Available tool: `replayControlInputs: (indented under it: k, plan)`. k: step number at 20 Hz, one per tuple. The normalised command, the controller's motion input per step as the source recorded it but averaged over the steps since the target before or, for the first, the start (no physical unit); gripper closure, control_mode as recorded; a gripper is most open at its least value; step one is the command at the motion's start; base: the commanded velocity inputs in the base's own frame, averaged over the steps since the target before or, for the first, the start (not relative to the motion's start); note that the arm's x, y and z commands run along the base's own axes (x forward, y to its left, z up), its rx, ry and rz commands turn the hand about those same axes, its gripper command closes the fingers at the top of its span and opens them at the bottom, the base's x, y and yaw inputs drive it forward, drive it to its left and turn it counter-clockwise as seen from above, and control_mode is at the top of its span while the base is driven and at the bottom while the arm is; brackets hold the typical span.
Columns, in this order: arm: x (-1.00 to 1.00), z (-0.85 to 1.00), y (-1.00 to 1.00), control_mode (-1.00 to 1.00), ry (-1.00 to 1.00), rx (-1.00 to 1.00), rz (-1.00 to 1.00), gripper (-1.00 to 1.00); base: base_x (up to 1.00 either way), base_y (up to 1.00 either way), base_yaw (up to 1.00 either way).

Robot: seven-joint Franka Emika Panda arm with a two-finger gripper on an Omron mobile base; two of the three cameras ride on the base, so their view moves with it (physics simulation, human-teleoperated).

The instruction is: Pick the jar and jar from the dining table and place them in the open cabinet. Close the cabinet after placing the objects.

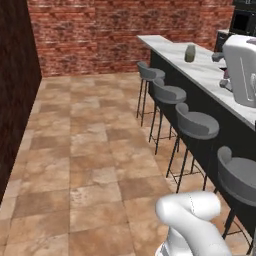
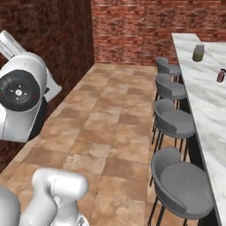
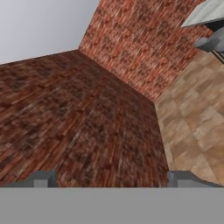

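Observation:
The dining table with its white marble top runs along the right. Near its far end stands a jar with olive-yellow filling, also seen as the jar in the left base view. A second jar with reddish filling stands closer, near the right edge of the right base view. My gripper is open, its two fingertips far apart with nothing between them. It faces a corner of dark brick walls, far from both jars. The cabinet is out of view.
Several grey bar stools line the table's near side, seen also as stools. A tiled floor stretches to the left. Brick walls close the back and left. My white arm rises over the tiled floor.

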Motion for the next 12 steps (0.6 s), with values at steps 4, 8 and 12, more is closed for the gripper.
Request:
replayControlInputs:
  k: [4,8,12]
  plan:
    - [0.0,0.0,0.0,1.0,0.0,0.0,0.0,-1.0,0.87,0.48,-0.35]
    - [0.0,0.0,0.0,1.0,0.0,0.0,0.0,-1.0,0.94,0.25,-0.3]
    - [0.0,0.0,0.0,1.0,0.0,0.0,0.0,-1.0,1.0,-0.16,-0.08]
